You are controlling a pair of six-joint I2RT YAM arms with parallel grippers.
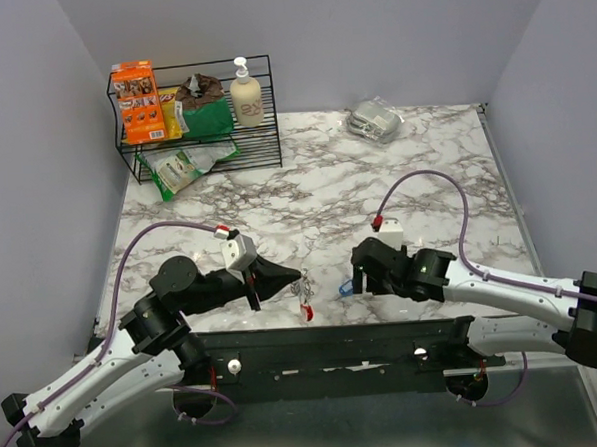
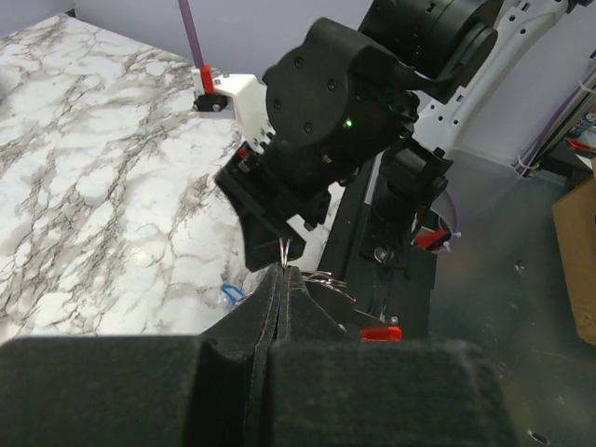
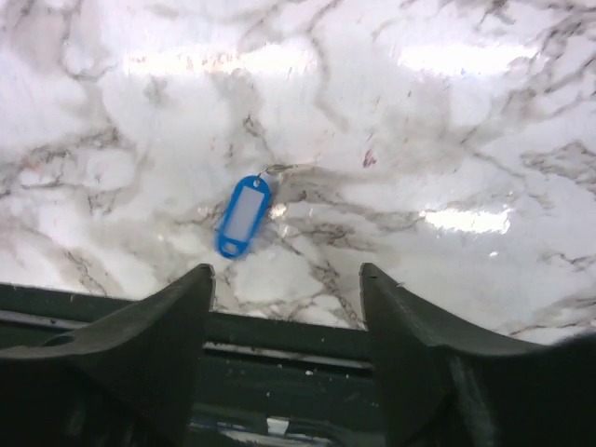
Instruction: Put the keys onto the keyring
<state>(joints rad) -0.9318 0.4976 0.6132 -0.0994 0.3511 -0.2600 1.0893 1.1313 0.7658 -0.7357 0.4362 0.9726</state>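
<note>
My left gripper [image 1: 298, 282] is shut, pinching a thin silver loop of the keyring [image 2: 284, 250] at its tips. The rest of the keyring, silver rings [image 2: 328, 277] and a red clip [image 2: 380, 332], hangs just beside the fingers; from above the keyring [image 1: 303, 298] is near the table's front edge. A blue plastic key tag lies flat on the marble with a small silver ring at its far end. My right gripper [image 3: 286, 275] stands open just short of it with nothing between its fingers. From above, the blue key [image 1: 347, 289] tag lies left of the right gripper [image 1: 361, 277].
A black wire rack [image 1: 198, 119] with an orange box, a soap bottle and bags stands at the back left. A clear plastic packet [image 1: 373, 119] lies at the back right. The black base rail [image 1: 325, 347] runs along the near edge, close under both grippers.
</note>
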